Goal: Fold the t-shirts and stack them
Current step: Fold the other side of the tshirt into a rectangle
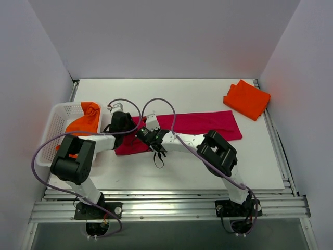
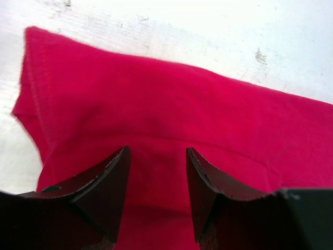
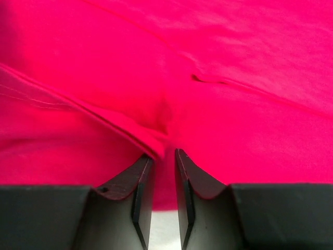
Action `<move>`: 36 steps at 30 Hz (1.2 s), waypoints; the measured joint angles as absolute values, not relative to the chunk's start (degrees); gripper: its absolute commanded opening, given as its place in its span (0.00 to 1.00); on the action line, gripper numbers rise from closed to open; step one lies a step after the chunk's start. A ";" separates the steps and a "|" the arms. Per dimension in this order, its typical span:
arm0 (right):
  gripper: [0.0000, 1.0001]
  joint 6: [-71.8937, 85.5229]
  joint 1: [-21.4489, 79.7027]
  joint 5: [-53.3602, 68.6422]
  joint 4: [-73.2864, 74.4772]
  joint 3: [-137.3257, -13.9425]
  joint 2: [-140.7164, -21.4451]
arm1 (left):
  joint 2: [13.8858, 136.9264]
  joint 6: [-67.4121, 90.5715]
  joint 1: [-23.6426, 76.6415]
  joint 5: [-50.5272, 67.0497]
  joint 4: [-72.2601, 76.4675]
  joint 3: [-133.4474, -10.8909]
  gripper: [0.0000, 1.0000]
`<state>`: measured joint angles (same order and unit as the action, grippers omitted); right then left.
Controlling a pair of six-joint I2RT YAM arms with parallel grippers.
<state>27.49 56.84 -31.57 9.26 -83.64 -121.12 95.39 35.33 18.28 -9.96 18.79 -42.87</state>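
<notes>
Your two tools meet at the left end of the crimson shirt (image 1: 208, 124) (image 2: 171, 109) (image 3: 208, 52), which lies as a long band running left to right across the tabletop (image 1: 182, 174). The right tool (image 1: 152, 138) (image 3: 162, 156) has its jaws drawn narrow on a raised ridge of the cloth. The left tool (image 1: 120, 125) (image 2: 156, 156) hangs just beside it, jaws apart over the cloth. The band's length stretches away rightward, so a fold likely carries this end that way. A folded orange shirt (image 1: 247, 99) lies far right, and a bunched orange shirt (image 1: 83, 122) fills the basket (image 1: 54, 117).
</notes>
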 measured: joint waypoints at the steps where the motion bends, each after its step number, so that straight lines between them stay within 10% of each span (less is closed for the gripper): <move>1: 0.20 27.70 56.84 -32.14 9.47 -83.02 -120.51 | 97.08 35.33 18.13 -9.43 18.90 -43.81 0.54; 36: 0.23 30.26 57.10 -38.61 10.28 -76.53 -112.77 | 83.59 35.07 23.35 -11.51 9.43 -39.68 0.53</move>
